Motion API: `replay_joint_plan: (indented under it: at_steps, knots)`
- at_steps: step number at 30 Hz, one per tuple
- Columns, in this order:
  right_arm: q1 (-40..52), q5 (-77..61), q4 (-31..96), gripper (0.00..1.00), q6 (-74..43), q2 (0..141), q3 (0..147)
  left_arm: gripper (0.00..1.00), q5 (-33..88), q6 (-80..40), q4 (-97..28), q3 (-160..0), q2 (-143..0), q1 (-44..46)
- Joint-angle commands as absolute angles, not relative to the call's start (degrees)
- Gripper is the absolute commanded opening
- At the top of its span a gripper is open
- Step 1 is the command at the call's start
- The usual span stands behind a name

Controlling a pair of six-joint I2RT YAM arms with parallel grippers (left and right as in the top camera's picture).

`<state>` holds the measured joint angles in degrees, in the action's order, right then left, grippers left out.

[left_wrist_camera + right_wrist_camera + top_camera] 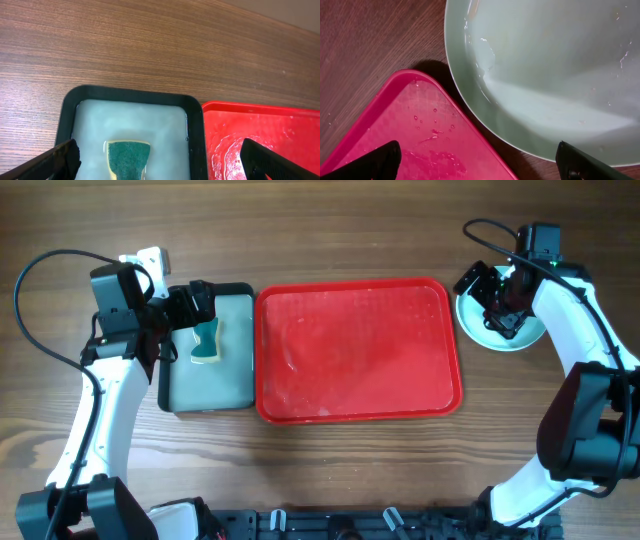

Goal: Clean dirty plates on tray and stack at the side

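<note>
I'm hovering the right gripper [497,305], released, over the plate [545,60] parked clean beside the tray [300,405]. The left gripper [203,318] is hanging spread above the sponge [129,157].

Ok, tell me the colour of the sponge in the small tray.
Dark green sponge, yellowish edge; best in left wrist view.

Left gripper [160,159] spread, right gripper [477,160] apparently spread
</note>
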<state>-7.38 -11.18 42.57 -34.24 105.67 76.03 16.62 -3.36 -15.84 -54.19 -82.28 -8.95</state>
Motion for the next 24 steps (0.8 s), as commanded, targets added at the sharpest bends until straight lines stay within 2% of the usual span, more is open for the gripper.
replay_joint_plan:
  at_steps: [1,8,11,24]
  knots:
    - [-7.14,-11.88,42.44,1.0,-35.11,104.14,75.61,1.0,17.54,-3.9,-15.73,-54.5,-82.52,-8.73]
    - [-7.14,-11.86,42.44,1.0,-35.14,103.88,75.61,1.0,17.54,-3.9,-15.73,-54.5,-82.52,-8.73]
    - [-7.03,-11.86,42.44,1.0,-35.11,99.48,75.61,1.0,17.54,-3.9,-15.73,-54.5,-82.52,-8.73]
    - [-6.92,-11.88,43.13,1.0,-35.14,56.07,75.61,1.0,17.54,-3.9,-15.7,-54.5,-82.52,-8.73]
